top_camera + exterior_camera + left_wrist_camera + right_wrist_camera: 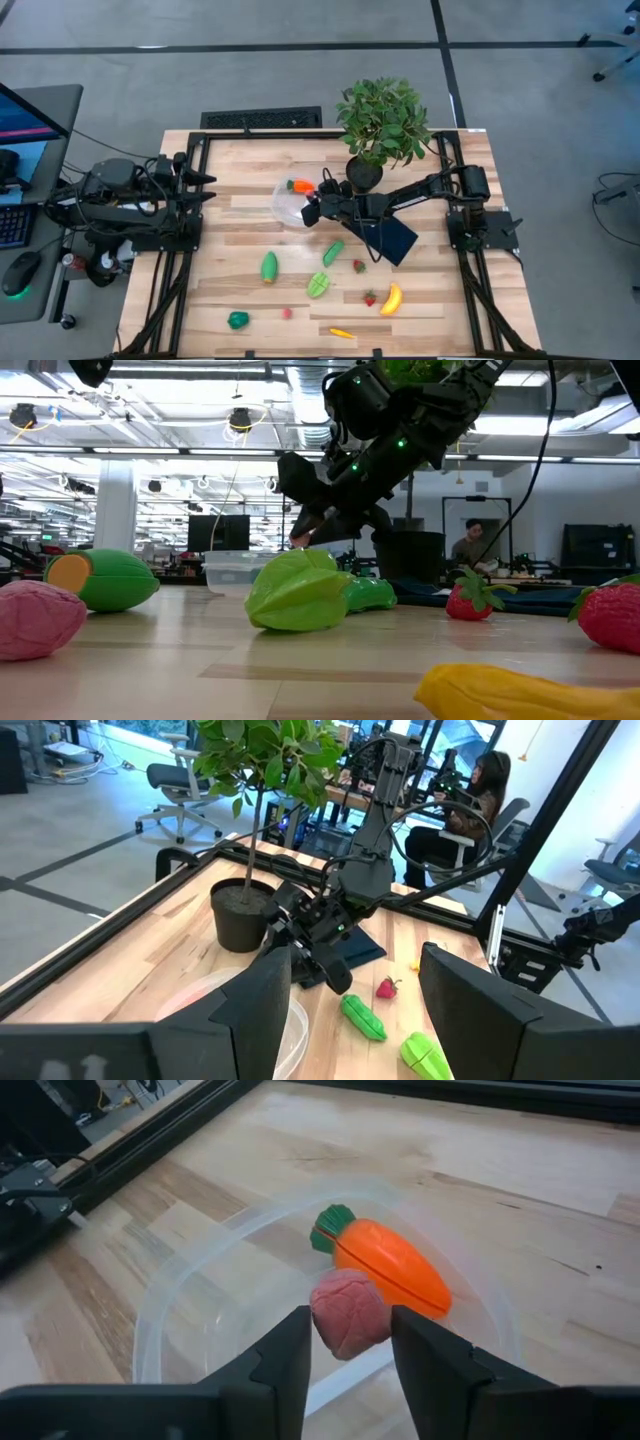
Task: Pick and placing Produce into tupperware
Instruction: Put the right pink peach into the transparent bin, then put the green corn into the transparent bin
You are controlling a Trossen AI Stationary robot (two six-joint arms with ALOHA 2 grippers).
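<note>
The clear round tupperware [290, 207] [150, 1330] stands left of the plant pot. An orange carrot [390, 1265] [300, 186] lies inside it. My right gripper [350, 1325] [312, 210] reaches over the bowl, shut on a small pink fruit [348, 1315]. More produce lies on the near half of the table: a cucumber [333, 253], a green fruit [269, 266], a star fruit [318, 286], strawberries [359, 265] and a banana [391, 298]. My left gripper [355, 990] [205, 185] waits open at the table's left edge. My right gripper pinches the pink fruit by its two sides [322, 1320] between the free ends of its two fingers. The fingers slant down from the table's right side. The fruit hangs clear above the tupperware's floor, right beside the carrot.
A leafy potted plant [382, 125] stands just beyond my right arm. A dark blue flat rectangle [392, 240] lies under that arm. A green pepper [238, 320], a tiny pink piece [287, 313] and a yellow piece [341, 333] lie near the front edge.
</note>
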